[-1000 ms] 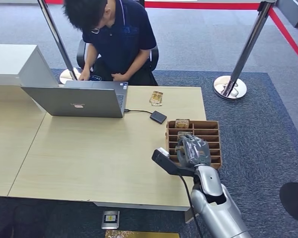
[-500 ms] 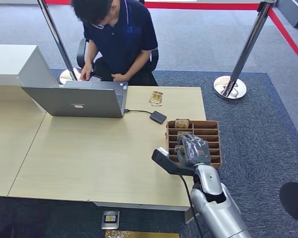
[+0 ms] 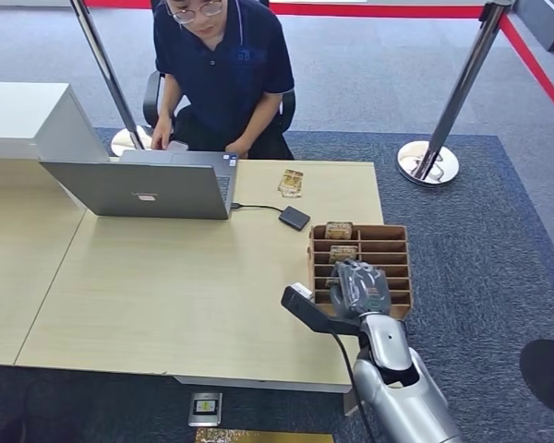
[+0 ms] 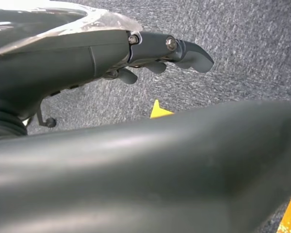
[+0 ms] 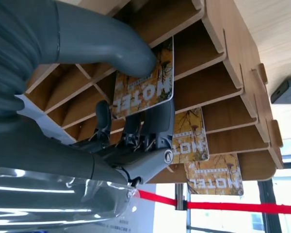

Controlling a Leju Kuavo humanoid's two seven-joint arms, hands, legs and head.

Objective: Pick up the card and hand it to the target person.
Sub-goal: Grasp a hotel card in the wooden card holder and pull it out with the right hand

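The robot's right hand point(image 3: 358, 288) sits over the near rows of the slotted brown wooden card rack point(image 3: 397, 242) at the table's right edge. In the right wrist view the same hand point(image 5: 137, 87) pinches a yellow-and-orange printed hotel card point(image 5: 146, 80): the thick grey thumb point(image 5: 111, 41) presses on one face and the dark fingers point(image 5: 156, 124) back the other. The card is partly up out of its slot, tilted away from the dividers, so the grasp looks made and the lift just under way. Gripping by the flat faces suits a thin card standing on edge, since the dividers leave little room to reach its sides.

Two more cards of the same print point(image 5: 189, 136) stand in slots just beyond the fingers, apart from the held one. Farther out from the hand, across the light wooden table point(image 3: 156, 286), a person in a dark blue polo shirt point(image 3: 222, 65) sits behind an open grey laptop point(image 3: 145, 185); this is presumably where the card must go.

The left hand point(image 4: 162, 51) hangs over grey carpet with its fingers loose, grasping nothing.
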